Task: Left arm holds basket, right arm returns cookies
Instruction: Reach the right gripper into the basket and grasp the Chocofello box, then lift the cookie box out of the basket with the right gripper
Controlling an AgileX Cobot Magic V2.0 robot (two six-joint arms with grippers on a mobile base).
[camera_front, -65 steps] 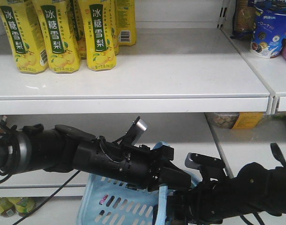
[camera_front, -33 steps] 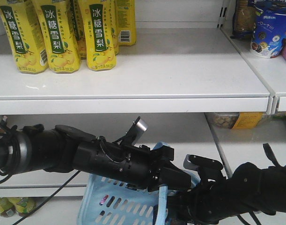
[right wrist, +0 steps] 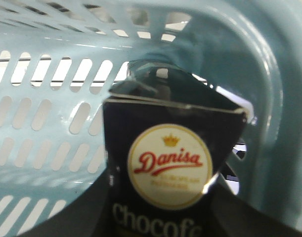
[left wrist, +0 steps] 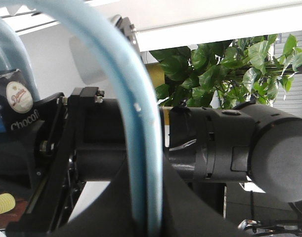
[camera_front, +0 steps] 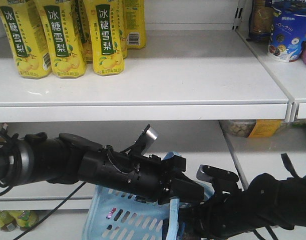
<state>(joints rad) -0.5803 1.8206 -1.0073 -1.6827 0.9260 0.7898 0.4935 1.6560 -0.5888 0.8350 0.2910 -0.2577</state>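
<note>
The light blue basket (camera_front: 123, 216) hangs low in the front view by its loop handle (left wrist: 118, 84). My left gripper (camera_front: 187, 193) is shut on that handle, whose strap runs straight down between the dark jaws (left wrist: 147, 210). The right arm (camera_front: 265, 202) reaches down into the basket, where its gripper is hidden in the front view. In the right wrist view the dark cookies box (right wrist: 170, 163), with a round white-red logo and "Choco" lettering, stands upright inside the basket (right wrist: 52, 79), and my right gripper (right wrist: 163, 219) is shut on it. The box also shows at the left wrist view's left edge (left wrist: 15, 116).
A white shelf (camera_front: 193, 75) runs above the arms, with yellow drink bottles (camera_front: 62, 37) at its back left. A round blue cookie tub (camera_front: 290, 30) stands on the neighbouring shelf at upper right. A lower shelf (camera_front: 268, 150) lies behind the arms. Green plants (left wrist: 230, 74) show in the left wrist view.
The right arm has shifted slightly to the left over the basket. The left arm and the basket have hardly moved.
</note>
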